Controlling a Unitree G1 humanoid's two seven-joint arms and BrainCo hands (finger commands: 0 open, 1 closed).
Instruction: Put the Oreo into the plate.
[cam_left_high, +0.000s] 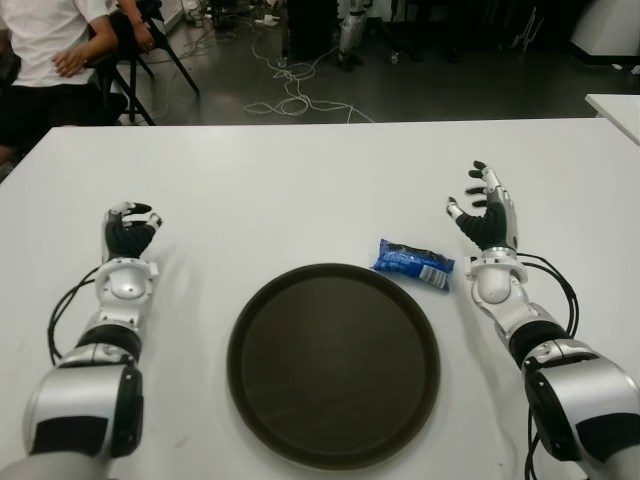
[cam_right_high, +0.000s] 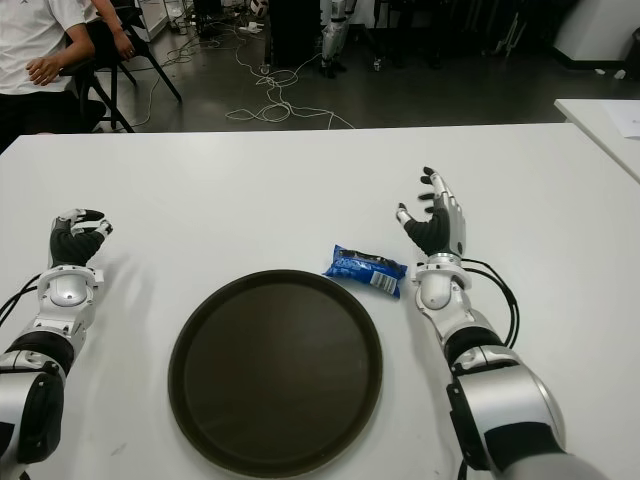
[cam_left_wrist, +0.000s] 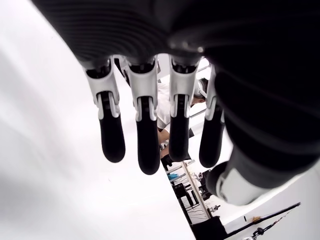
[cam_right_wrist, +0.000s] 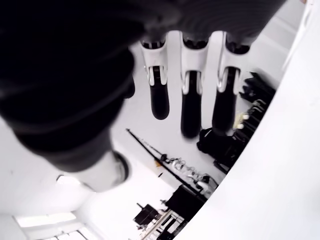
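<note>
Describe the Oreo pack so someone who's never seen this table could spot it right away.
Start at the big round dark plate in the middle of the white table. Just off its far right rim, between the plate and the open right robot hand, lies the Oreo pack. It is a small blue wrapper, the only coloured thing on the table.

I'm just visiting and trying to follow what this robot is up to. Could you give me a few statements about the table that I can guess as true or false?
1. The Oreo packet already lies in the plate. False: it lies on the table, just beyond the plate's rim.
2. The plate is dark and round. True.
3. The right robot hand grips the packet. False: its fingers are spread and empty, beside the packet.
4. The left robot hand holds nothing. True.
5. A person sits beyond the table. True.
</note>
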